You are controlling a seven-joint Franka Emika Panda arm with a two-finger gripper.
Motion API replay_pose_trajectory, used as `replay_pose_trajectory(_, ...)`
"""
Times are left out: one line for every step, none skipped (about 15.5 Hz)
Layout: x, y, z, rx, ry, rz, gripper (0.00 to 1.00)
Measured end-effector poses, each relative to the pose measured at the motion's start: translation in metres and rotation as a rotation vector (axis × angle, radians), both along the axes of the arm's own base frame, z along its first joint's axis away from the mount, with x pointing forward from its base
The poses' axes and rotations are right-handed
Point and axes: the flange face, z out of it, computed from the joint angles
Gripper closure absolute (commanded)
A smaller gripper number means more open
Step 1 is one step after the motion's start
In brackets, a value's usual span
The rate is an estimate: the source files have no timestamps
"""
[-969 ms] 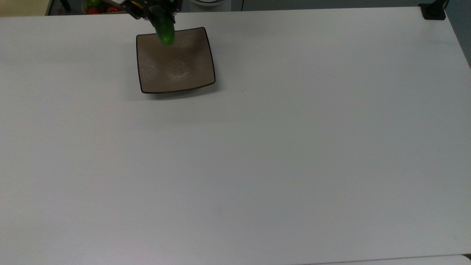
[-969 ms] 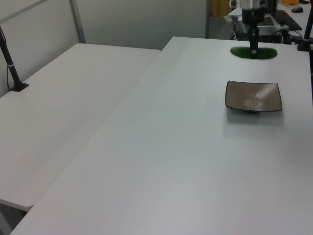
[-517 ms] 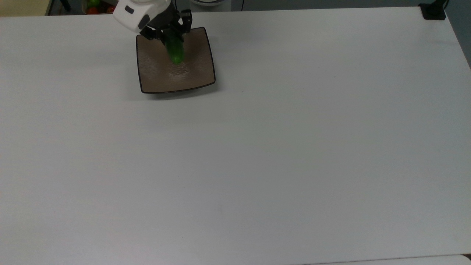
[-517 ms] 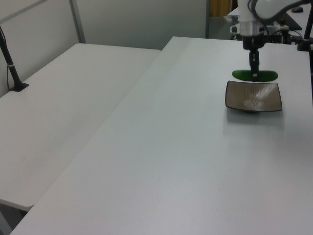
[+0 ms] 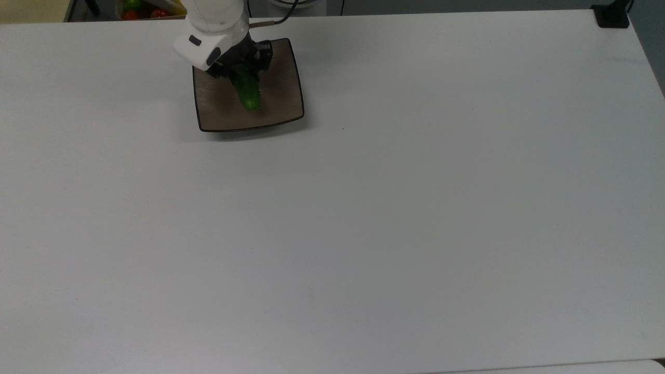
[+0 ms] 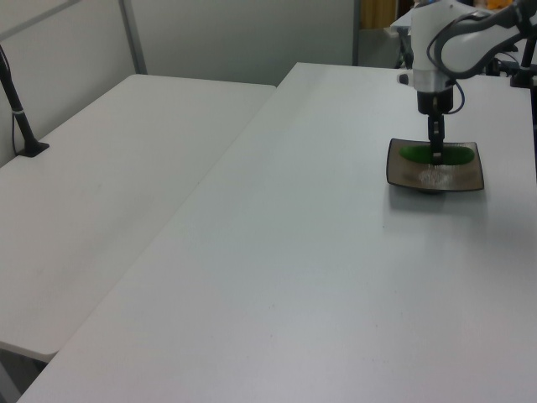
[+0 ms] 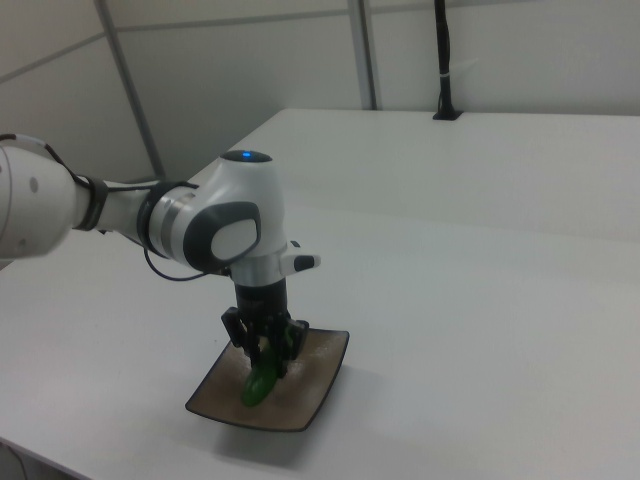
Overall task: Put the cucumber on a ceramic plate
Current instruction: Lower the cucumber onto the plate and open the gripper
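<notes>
**Release hazard over the plate**

The gripper [image 5: 243,72] fingers [image 7: 247,345] clamp the cucumber [image 5: 248,93] near its middle, low over the ceramic plate [image 5: 283,104] on the table [image 5: 415,208]. Contact with the plate cannot be confirmed. If released too high, the smooth cucumber may roll across the glossy surface and off the rim

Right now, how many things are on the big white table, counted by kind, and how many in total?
Cucumber: 1, green, held in the claw over the plate
Ceramic plate: 1, brown, square
Total: 2
</notes>
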Motion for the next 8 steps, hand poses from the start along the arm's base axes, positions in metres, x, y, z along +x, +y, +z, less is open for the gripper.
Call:
replay_pose_trajectory(0.001,0.0,-0.006,-0.003,-0.011,0.002,0.88)
replay_pose_trajectory(0.001,0.0,-0.011,-0.005,-0.021,0.002,0.83)
replay_pose_trajectory(0.002,0.0,-0.016,-0.006,-0.028,0.002,0.63)
replay_pose_trajectory(0.002,0.0,-0.02,-0.006,-0.029,0.003,0.46)
replay_pose_trajectory(0.002,0.0,-0.022,-0.007,-0.03,0.003,0.24)
replay_pose_trajectory(0.003,0.0,-0.023,-0.007,-0.033,0.003,0.15)
replay_pose_trajectory(0.003,0.0,-0.022,-0.007,-0.035,0.003,0.02)
replay_pose_trajectory(0.003,0.0,-0.022,-0.007,-0.036,0.003,0.0)
